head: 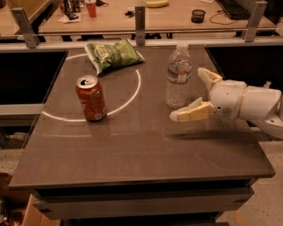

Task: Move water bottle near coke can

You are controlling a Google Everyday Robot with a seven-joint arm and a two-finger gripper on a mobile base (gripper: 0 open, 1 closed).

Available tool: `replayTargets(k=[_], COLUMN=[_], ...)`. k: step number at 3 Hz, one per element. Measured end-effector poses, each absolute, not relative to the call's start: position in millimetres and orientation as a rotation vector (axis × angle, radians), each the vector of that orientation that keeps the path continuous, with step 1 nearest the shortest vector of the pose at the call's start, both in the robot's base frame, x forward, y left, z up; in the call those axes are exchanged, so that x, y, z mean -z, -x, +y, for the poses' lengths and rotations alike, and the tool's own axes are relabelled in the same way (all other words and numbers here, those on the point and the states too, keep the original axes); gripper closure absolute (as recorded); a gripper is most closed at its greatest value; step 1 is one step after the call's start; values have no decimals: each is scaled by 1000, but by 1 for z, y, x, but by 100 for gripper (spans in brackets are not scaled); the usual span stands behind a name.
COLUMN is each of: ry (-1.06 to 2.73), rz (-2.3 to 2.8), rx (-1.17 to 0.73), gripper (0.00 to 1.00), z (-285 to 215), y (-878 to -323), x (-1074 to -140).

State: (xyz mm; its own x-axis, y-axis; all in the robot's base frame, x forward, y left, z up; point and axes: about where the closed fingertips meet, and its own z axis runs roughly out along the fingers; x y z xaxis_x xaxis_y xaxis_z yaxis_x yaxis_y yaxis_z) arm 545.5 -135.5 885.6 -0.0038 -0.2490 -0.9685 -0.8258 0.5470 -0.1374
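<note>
Claw (189, 94) spread wide beside clear ribbed plastic water bottle (177, 79); I'd straddle it mid-body squarely before closing.

I'm looking down on a dark grey-brown table (132, 154) marked with a thin white circle line (132, 95). The gripper (188, 94) hangs over its right side, fingers spread. Behind the table I see a metal rail (88, 33) on short posts (140, 22), then a pale wooden desk (177, 17) with a red cup (91, 8) and a small black pot (198, 16). Speckled floor (269, 203) shows lower right; the light is warm.
</note>
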Motion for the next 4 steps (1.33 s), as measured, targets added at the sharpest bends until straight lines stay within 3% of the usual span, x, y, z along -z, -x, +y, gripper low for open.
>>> replayTargets(k=[1, 2, 4], ry=[904, 824, 699], rz=[1563, 1592, 1638], rx=[-545, -488, -464], gripper=[0, 18, 64], z=[-124, -126, -134], y=[-562, -575, -568], x=[-892, -911, -928])
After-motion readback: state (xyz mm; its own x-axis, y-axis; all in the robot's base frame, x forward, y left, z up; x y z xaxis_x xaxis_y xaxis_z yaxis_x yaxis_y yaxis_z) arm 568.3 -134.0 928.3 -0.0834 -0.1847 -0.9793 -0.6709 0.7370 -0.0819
